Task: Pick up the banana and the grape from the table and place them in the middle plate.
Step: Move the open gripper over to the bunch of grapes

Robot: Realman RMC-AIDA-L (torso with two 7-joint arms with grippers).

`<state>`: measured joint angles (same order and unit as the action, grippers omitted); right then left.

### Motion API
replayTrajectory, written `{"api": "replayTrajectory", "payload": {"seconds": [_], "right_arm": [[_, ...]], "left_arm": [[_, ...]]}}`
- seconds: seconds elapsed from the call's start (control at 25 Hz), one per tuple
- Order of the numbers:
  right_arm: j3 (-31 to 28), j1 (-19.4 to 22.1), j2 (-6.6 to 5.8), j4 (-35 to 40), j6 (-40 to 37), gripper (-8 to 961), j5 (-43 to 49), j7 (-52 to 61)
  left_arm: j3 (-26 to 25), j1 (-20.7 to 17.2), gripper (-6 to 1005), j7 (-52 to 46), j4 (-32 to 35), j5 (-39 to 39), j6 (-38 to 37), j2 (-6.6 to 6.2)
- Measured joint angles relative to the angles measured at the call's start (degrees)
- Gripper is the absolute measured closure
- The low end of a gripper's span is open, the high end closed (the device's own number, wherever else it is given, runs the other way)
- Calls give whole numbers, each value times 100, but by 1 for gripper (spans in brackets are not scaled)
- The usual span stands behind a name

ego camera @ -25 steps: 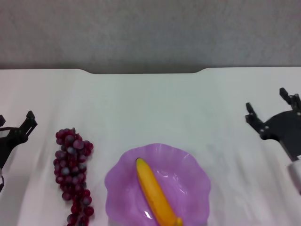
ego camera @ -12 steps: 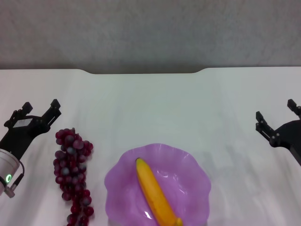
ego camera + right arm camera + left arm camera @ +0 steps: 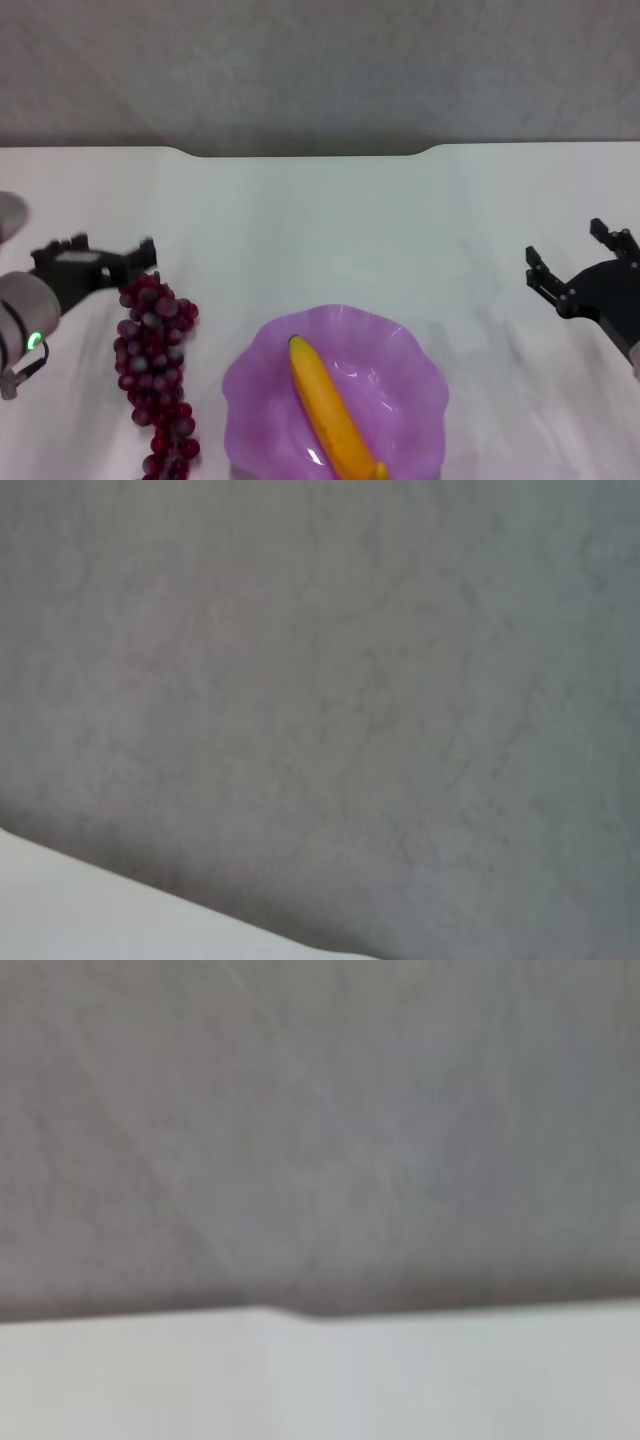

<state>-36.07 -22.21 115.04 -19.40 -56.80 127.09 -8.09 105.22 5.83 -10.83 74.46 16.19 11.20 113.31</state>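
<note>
Translucent purple plastic, wavy scalloped rim: the middle plate point(image 3: 400, 375), lying on the bench point(image 3: 320, 220) near the middle of the near edge, its nearest part cut off at the bottom of the head view; yellow-orange banana point(image 3: 332, 412), lying inside the plate across its middle, green-tipped end toward the far edge, other end toward the near edge, resting on the plate floor; dark red-purple grape point(image 3: 155, 370), a long bunch lying flat on the bench just left of the plate and apart from its rim, running from mid-depth down toward the near edge, outside the plate; plain white bench surface, its dark far edge notched at the centre, the notch also seen in the left wrist view point(image 3: 300, 1380) and a corner of white surface in the right wrist view point(image 3: 90, 910), both beneath a grey wall point(image 3: 320, 70); left gripper point(image 3: 112, 258), black, near the left edge of the bench, at the far end of the grape bunch with one fingertip over the topmost berries in the head view, contact not clear, jaws spread with nothing between them; right gripper point(image 3: 570, 262), black, near the right edge of the bench, well apart from the plate, raised over bare surface, jaws spread and holding nothing.
</note>
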Motion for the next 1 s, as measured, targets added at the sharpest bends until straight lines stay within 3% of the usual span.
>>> {"api": "replayTrajectory", "payload": {"seconds": [0.04, 0.12, 0.24, 0.4, 0.6, 1.0], "right_arm": [[13, -21, 0, -2, 32, 70, 0, 2], [50, -82, 4, -2, 76, 70, 0, 6], [80, -108, 8, -15, 127, 70, 1, 8], [109, -133, 10, -9, 206, 71, 1, 11], [115, -125, 13, -20, 203, 71, -14, 14], [118, -122, 18, -29, 181, 71, -4, 24]], "left_arm": [[-195, -19, 110, 311, 283, -78, 622, 161], [-416, -12, 110, 871, 680, -20, 1607, 325], [-520, 111, 110, 1346, 998, 275, 2562, 311], [-781, 254, 109, 1802, 1063, 588, 3183, 309], [-705, 358, 108, 2082, 836, 915, 2897, 355], [-262, 624, 109, 1844, -267, 905, 1482, 378]]}}
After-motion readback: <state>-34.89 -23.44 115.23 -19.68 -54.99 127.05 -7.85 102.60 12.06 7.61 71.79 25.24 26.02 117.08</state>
